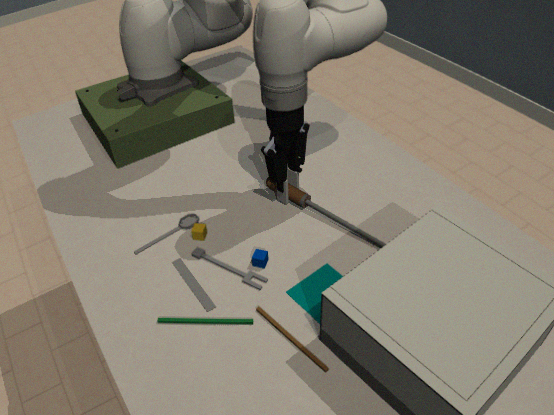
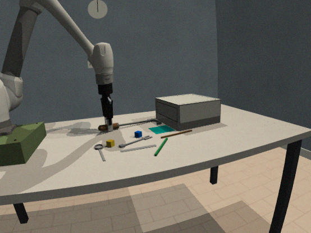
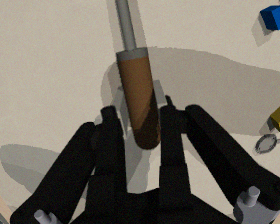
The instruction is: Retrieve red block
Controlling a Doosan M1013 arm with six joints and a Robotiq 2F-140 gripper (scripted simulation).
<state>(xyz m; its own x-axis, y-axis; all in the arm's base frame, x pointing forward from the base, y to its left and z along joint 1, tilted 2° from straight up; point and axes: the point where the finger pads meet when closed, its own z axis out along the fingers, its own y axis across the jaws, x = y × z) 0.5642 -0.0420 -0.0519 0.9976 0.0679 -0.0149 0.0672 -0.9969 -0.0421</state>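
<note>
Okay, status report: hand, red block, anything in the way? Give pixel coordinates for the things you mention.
Hand [image 1: 289,189] [image 2: 109,126] [image 3: 140,93] shut on hooked tool's wooden handle [image 1: 299,195] [image 2: 114,126] [image 3: 137,82]. Red block not in sight. Cabinet [image 1: 450,291] [image 2: 196,110] overhangs part of teal square [image 1: 311,287] [image 2: 160,129] in top view.

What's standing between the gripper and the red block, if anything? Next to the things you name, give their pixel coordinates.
The cabinet [image 1: 445,296] [image 2: 199,113] probably does: no view shows the block, which the task puts under it. The gripper [image 1: 290,191] [image 2: 109,128] [image 3: 140,93] grips the hooked tool's wooden handle [image 1: 298,194] [image 2: 103,127] [image 3: 137,85], away from the cabinet.

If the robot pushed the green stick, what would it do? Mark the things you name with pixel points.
The green stick [image 1: 205,321] [image 2: 161,146] looks thin and straight, so it would probably stay stiff, not flop. It lies flat on the table [image 1: 125,371] [image 2: 224,146], so it can't really tip over. Being so skinny, it's probably light and might spin around if pushed at one end.
</note>
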